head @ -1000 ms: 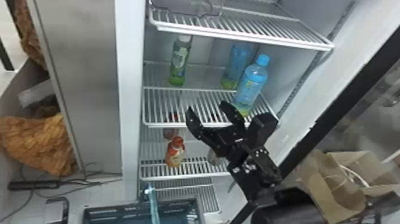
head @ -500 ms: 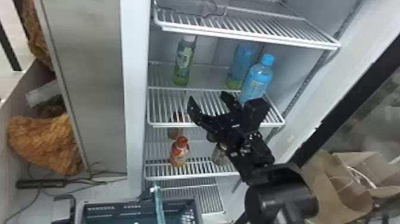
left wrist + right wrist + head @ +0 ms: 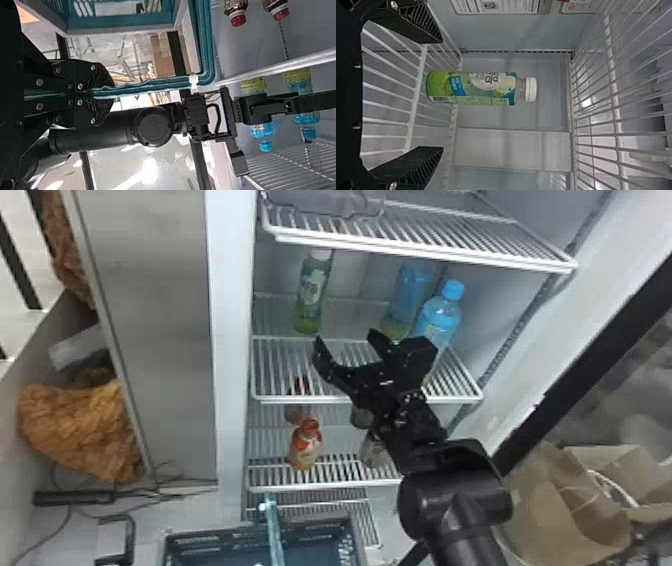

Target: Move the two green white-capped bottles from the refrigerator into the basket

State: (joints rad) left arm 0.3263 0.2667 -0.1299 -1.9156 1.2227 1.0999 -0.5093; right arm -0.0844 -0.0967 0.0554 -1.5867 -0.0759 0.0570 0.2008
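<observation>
Basket (image 3: 220, 534) cut off below, left tool (image 3: 104, 93) closed on its handle (image 3: 158, 82), right tool (image 3: 346, 339) wide open, empty

Free room lies between the green white-capped bottle (image 3: 312, 292) and two blue plastic bottles (image 3: 441, 317), under a white wire shelf (image 3: 425, 253).

Your three cameras share the refrigerator (image 3: 231, 340)
Head looks forward and down; right wrist faces the head-shared green bottle (image 3: 474, 88) up close; left wrist shares the basket (image 3: 225, 533) with head.

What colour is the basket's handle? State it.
The handle is teal, clearest in the left wrist view.
</observation>
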